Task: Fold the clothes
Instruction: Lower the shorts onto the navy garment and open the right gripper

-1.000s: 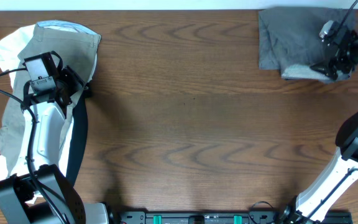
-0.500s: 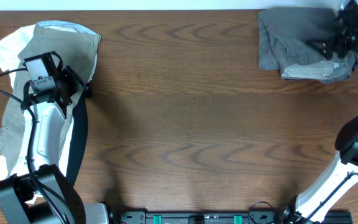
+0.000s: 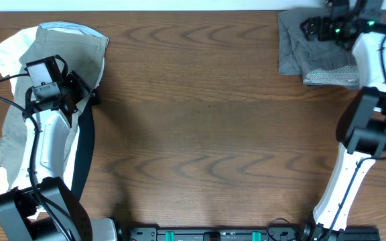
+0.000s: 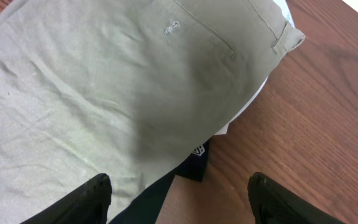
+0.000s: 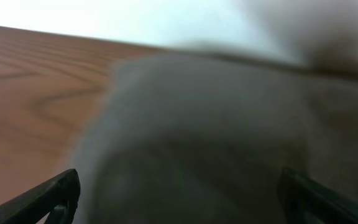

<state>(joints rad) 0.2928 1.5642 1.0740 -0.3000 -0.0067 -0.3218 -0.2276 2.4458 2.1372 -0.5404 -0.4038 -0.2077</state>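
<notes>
The dark grey shorts [image 3: 307, 47] lie folded at the far right corner of the tabletop [image 3: 206, 120], with pale speckled lining [image 3: 330, 72] showing along the near edge. The khaki-olive shorts [image 4: 104, 81] top a pile at the left, over a white piece [image 3: 9, 50] and a navy piece [image 4: 188, 168]. The right wrist view is badly blurred. The right gripper [image 5: 182, 199] hangs spread over the grey cloth; whether it touches is unclear. The left gripper [image 4: 179, 205] is wide apart above the khaki, holding nothing.
</notes>
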